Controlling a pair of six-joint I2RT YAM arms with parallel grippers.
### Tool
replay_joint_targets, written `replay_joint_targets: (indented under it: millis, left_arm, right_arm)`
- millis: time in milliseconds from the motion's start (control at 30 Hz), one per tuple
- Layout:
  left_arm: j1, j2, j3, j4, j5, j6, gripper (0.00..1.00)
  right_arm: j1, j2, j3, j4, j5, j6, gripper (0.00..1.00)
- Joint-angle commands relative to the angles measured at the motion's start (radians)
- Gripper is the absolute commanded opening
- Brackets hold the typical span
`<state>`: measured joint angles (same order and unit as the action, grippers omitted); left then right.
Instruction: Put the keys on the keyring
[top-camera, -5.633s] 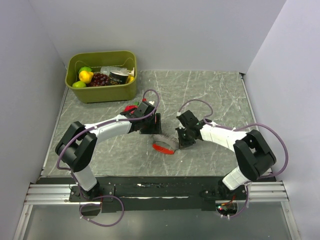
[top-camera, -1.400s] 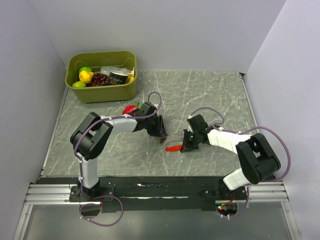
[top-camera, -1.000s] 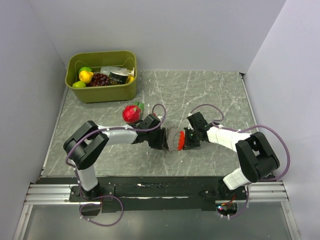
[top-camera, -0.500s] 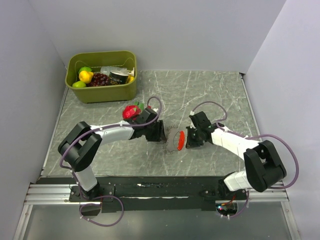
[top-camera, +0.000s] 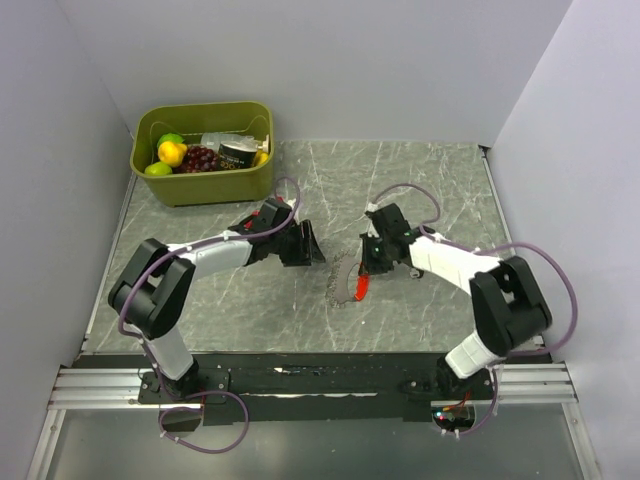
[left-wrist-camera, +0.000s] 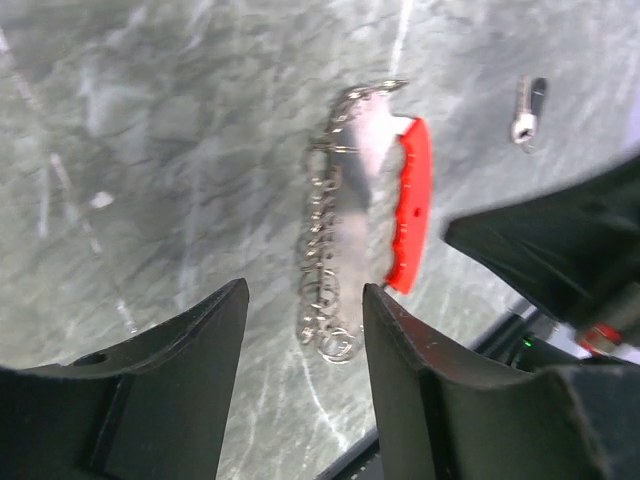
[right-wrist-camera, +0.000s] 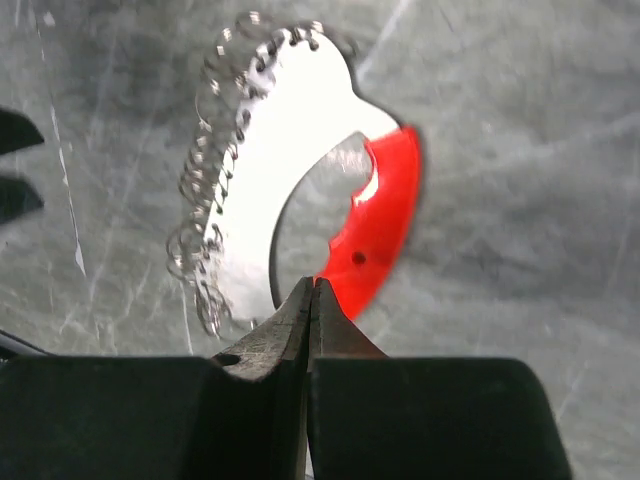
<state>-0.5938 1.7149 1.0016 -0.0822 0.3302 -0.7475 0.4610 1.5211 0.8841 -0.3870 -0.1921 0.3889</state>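
The keyring (top-camera: 348, 280) is a silvery plate edged with small chain rings (right-wrist-camera: 205, 230) and joined to a curved red fob (right-wrist-camera: 385, 225). My right gripper (right-wrist-camera: 312, 285) is shut on nothing, above the red fob, and in the top view the keyring lies on the table. My left gripper (top-camera: 310, 250) is open and left of the keyring. In the left wrist view the left gripper (left-wrist-camera: 305, 320) frames the chain (left-wrist-camera: 325, 260) without touching it. A small key-like piece (left-wrist-camera: 527, 108) lies on the table beyond the keyring.
An olive bin (top-camera: 210, 185) holding fruit and a can stands at the back left. Grey walls enclose the marbled table (top-camera: 420, 190) on three sides. The arms' base rail (top-camera: 300, 380) runs along the near edge.
My left gripper is less open than earlier but is opening again. The right gripper has shifted slightly back, and the keyring now lies flat on the table.
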Motion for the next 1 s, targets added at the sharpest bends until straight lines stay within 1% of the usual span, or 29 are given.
replay_joint_targets:
  millis: [0,67,100,167,267,300,400,700,967]
  left_arm:
    - [0.012,-0.069,0.008,0.084,0.084,-0.024,0.60]
    - [0.017,-0.087,-0.012,0.131,0.104,-0.032,0.63]
    - [0.019,-0.092,-0.017,0.137,0.107,-0.032,0.65]
    - [0.019,-0.100,-0.023,0.136,0.109,-0.030,0.67]
    - [0.023,-0.106,-0.032,0.134,0.104,-0.030,0.70]
    - [0.026,-0.109,-0.037,0.142,0.102,-0.033,0.75]
    - [0.031,-0.120,-0.055,0.159,0.109,-0.044,0.79]
    - [0.045,-0.132,-0.060,0.141,0.098,-0.032,0.79]
    - [0.052,-0.158,-0.084,0.148,0.092,-0.038,0.78]
  right_arm:
    - [-0.001,0.092,0.093,0.011,-0.009,-0.025,0.00]
    - [0.002,0.138,0.116,-0.001,-0.012,-0.035,0.00]
    - [0.002,0.154,0.121,-0.007,-0.009,-0.036,0.00]
    - [0.002,0.185,0.125,-0.013,-0.023,-0.038,0.00]
    - [0.014,0.198,0.115,-0.007,-0.038,-0.035,0.00]
    - [0.019,0.200,0.110,-0.006,-0.038,-0.032,0.00]
    - [0.045,0.206,0.087,0.007,-0.055,-0.025,0.00]
    - [0.146,0.195,0.026,-0.003,-0.043,0.010,0.00]
    - [0.225,0.130,-0.071,-0.059,-0.056,0.039,0.00]
